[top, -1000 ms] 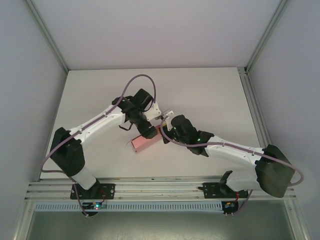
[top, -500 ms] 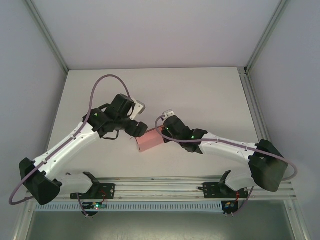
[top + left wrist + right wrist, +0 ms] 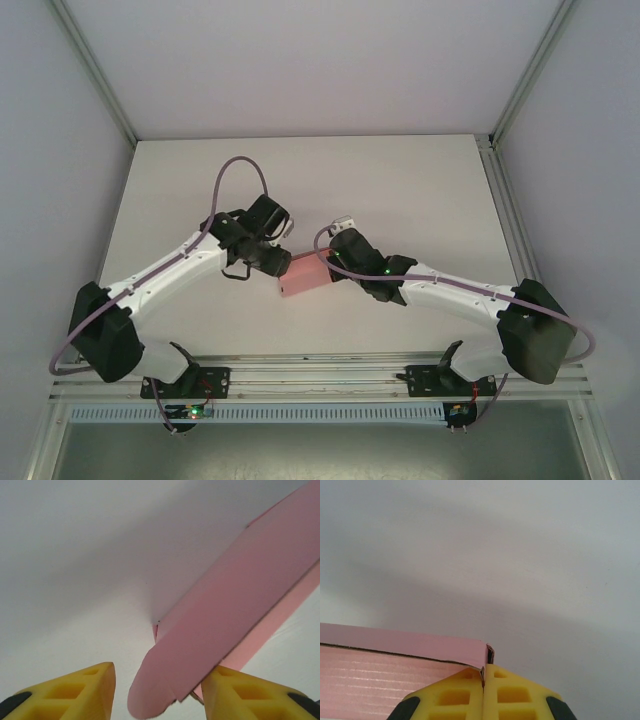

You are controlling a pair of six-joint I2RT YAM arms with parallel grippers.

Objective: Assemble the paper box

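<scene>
White-shelled, black-jointed robot arms lean inward from both sides, the left arm point(image 3: 170, 270) and the right arm point(image 3: 450, 290) meeting near the middle of the table so that each can work one end of the same piece. Between them lies the pink thin-card paper box point(image 3: 305, 274), low over the tabletop and slightly skewed; whether it rests on the surface I cannot tell. The right gripper point(image 3: 483, 677) is closed tight, its yellow fingers pressed together on the thin wall at one corner of the paper box point(image 3: 395, 665), most likely to anchor it while the other end is worked. The left gripper point(image 3: 157, 680) stands partway apart, astride the far end of the paper box point(image 3: 240, 605). One yellow finger point(image 3: 240, 695) sits against the card and the other point(image 3: 75, 690) is clear of it, so nothing is pinched yet. Between them hangs the rounded pink tuck flap point(image 3: 150, 700), unfolded, which looks like the part to be bent in next.

Pale grey panel walls point(image 3: 300, 60) close in the cell on three sides. The matte white tabletop point(image 3: 400, 180) is plain and offers no stop to brace against. A ribbed aluminium mounting rail point(image 3: 320, 380) carries both bases along the near edge
</scene>
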